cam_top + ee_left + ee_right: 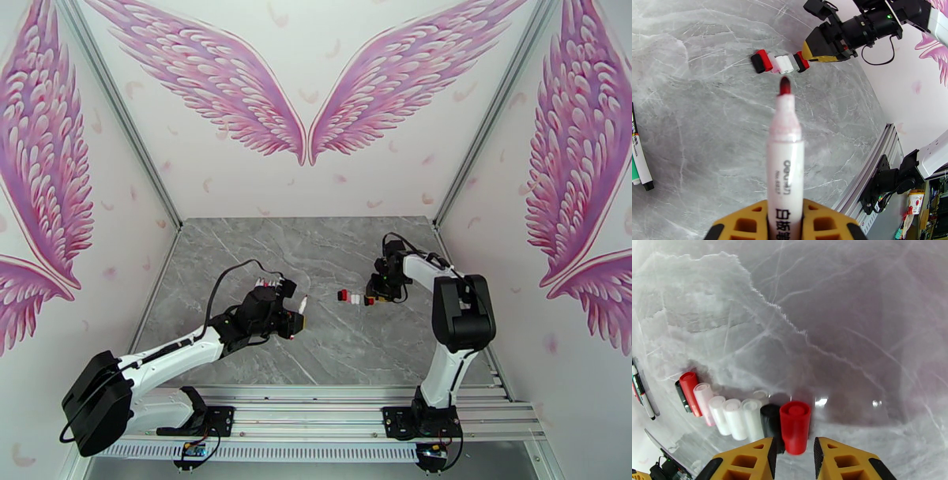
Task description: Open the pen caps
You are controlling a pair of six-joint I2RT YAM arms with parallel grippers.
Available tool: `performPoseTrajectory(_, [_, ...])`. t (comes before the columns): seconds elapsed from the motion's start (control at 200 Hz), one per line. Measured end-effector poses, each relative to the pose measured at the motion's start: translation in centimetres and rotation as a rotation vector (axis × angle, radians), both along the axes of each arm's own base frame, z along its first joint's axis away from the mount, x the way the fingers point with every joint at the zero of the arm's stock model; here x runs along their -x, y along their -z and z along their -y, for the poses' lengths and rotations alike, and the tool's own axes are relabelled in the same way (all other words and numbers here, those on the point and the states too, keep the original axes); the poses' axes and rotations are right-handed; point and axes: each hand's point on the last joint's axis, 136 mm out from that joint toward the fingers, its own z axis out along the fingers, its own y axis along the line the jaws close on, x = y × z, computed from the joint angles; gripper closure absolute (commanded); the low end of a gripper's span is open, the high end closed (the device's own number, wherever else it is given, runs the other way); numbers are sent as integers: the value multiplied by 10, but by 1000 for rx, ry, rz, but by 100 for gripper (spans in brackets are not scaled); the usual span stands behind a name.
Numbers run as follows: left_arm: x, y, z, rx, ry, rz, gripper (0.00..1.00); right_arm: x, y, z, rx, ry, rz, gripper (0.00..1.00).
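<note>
Several pen caps point(690, 394) sit in a row, side by side, on the grey table point(316, 245): red, black and pale ones. The right gripper point(794, 446) is at one end of the row, jaws narrowly apart with a red cap point(795, 423) between the fingertips and a thin gap on each side. The left gripper point(785, 215) is clamped on a white pen point(785, 158) whose bare red tip points toward the row. Other pens point(640, 158) lie well apart from it.

Caps point(735, 417) red, black, white, pink; marker point(785, 165) white, red tip; tabletop point(316, 245) grey marble; fingers point(750, 461) yellow.
</note>
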Motion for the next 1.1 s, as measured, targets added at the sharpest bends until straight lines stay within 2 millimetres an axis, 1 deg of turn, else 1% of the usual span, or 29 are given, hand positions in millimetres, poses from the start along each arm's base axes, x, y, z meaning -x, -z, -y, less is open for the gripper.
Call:
performPoseTrajectory(0.145, [-1,1,-1,-3,-9,-4,97,9,-34,-2,-10,20,107,55])
performPoseTrajectory(0.205, [0,2,-2,-9,-14,-8,97,15,-47,-4,-23,30,156,49])
performPoseTrajectory(0.3, [-1,3,-6,-25,-29,-10,97,28,-63,-9,-52,36,224,34])
performPoseTrajectory(0.345, [0,5,-9,-36,-38,-13,96,34,-71,-13,-74,37,253,25])
performPoseTrajectory(0.52, [-6,5,-19,-94,-87,-10,95,53,-90,-29,-176,21,333,0])
performPoseTrajectory(0.67, [-18,-2,-25,-142,-141,12,94,66,-107,-42,-269,-2,401,1])
performPoseTrajectory(0.765, [-25,-3,-27,-174,-170,18,93,75,-124,-47,-314,-21,461,1])
performPoseTrajectory(0.885, [-34,5,-31,-239,-204,7,94,82,-149,-52,-359,-43,546,1])
performPoseTrajectory(0.955, [-39,11,-33,-285,-223,-5,94,86,-159,-54,-381,-54,580,1])
performPoseTrajectory(1.025, [-46,16,-33,-321,-238,-12,93,90,-163,-56,-395,-64,597,1])
performPoseTrajectory(1.105, [-52,22,-32,-362,-253,-20,92,94,-163,-57,-404,-71,602,1])
